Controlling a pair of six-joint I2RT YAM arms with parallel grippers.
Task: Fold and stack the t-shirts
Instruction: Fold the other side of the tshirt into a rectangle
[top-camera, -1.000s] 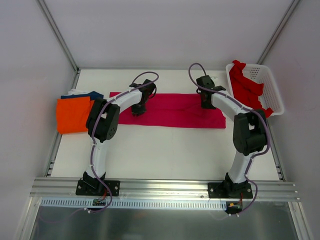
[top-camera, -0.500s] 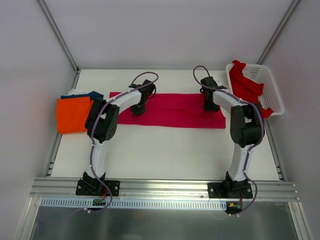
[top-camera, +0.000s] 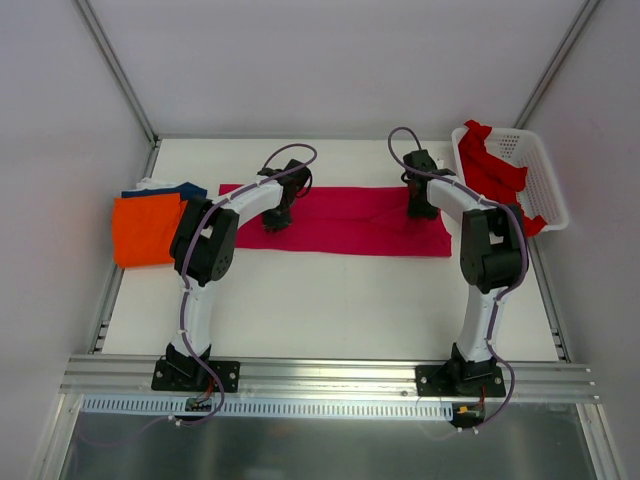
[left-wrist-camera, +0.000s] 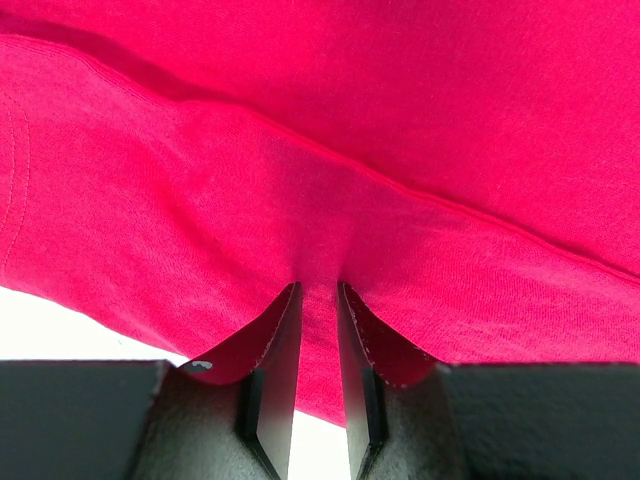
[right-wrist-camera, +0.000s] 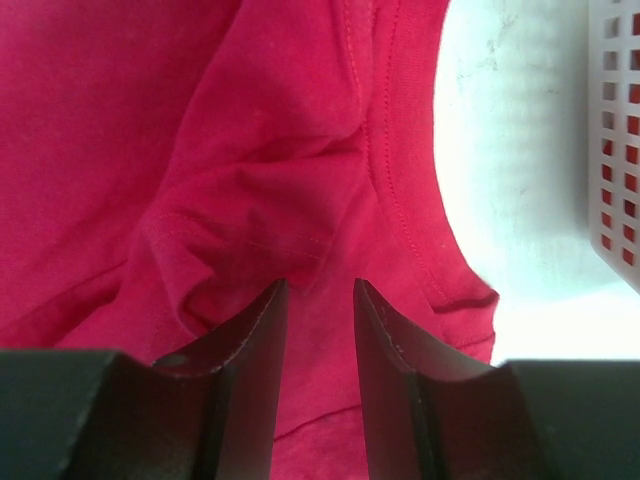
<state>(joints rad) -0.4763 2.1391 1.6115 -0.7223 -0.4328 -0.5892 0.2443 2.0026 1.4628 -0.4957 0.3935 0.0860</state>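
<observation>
Both claws are part open over the magenta t-shirt (top-camera: 340, 221) (lying flat).

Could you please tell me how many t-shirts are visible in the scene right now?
5: a magenta t-shirt spread across the table, an orange one folded at the left edge, a navy one and a white one underneath it, a red one in the white basket. More may be hidden.

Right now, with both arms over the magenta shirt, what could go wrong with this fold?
1. The left gripper may get only a thin pinch of the magenta t-shirt; it may slip out when lifted.
2. Cloth is bunched and wrinkled at the right gripper, so the fold could come out creased.
3. The right gripper works close to the white basket; a swing could bump it.
</observation>
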